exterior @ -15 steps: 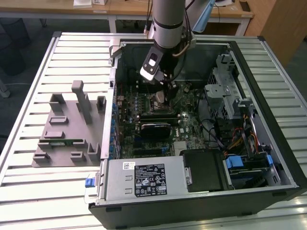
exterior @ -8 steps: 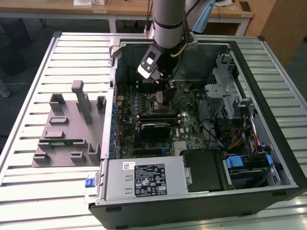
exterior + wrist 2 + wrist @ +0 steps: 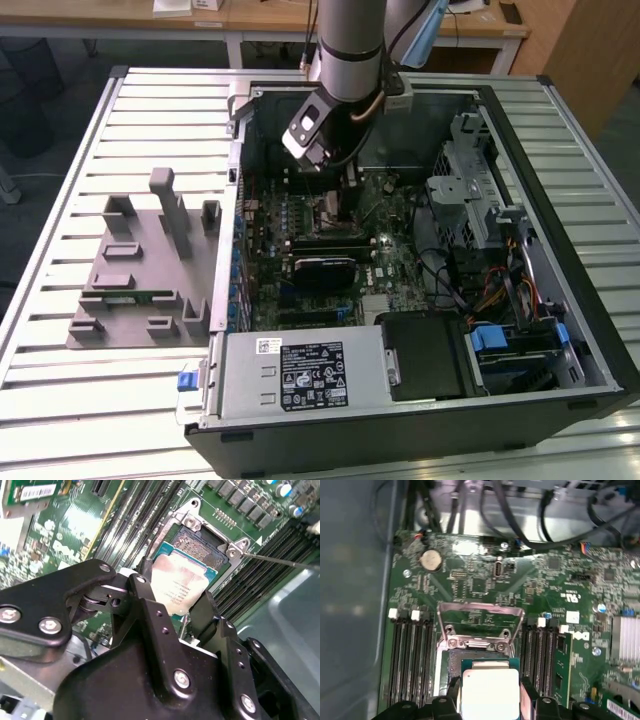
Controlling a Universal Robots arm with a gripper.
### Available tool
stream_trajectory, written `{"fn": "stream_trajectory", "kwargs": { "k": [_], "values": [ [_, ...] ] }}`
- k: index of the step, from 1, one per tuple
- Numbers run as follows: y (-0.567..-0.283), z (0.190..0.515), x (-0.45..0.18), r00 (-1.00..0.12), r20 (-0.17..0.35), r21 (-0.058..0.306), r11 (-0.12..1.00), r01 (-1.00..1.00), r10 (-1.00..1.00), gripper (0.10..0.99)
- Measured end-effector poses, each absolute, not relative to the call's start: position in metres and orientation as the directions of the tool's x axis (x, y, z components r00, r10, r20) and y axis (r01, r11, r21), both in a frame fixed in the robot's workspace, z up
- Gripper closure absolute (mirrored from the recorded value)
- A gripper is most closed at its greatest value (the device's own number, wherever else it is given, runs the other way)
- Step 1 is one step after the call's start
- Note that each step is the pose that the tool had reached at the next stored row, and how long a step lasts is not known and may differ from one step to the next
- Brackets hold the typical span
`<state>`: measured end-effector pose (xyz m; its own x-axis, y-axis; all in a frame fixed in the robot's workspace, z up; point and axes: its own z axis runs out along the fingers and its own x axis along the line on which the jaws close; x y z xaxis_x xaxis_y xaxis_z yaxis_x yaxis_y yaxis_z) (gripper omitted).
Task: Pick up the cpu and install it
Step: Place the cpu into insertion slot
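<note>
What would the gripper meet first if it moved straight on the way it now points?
Most likely the open socket: in the second wrist view the gripper holds the cpu right over it, though depth is unclear.

Vertical arm point(image 3: 350, 40), wrist point(image 3: 335, 125) angled downward, jaws clamped.

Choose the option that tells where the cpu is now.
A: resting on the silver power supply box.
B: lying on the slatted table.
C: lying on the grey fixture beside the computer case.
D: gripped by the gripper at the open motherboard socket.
D: in the second wrist view the gripper clamps the cpu from two sides, at the open socket.
</note>
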<state>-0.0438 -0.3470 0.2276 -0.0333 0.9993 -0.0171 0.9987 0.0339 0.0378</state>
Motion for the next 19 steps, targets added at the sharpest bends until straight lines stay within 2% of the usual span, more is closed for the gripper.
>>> {"fn": "stream_trajectory", "kwargs": {
  "k": [8,19],
  "values": [
    [-0.343,0.223,-0.044,0.034,-0.018,0.038,-0.034,0.999,0.999,0.545],
    [-0.341,0.214,-0.044,0.034,-0.021,0.038,-0.033,0.999,0.999,0.545]
  ]
}}
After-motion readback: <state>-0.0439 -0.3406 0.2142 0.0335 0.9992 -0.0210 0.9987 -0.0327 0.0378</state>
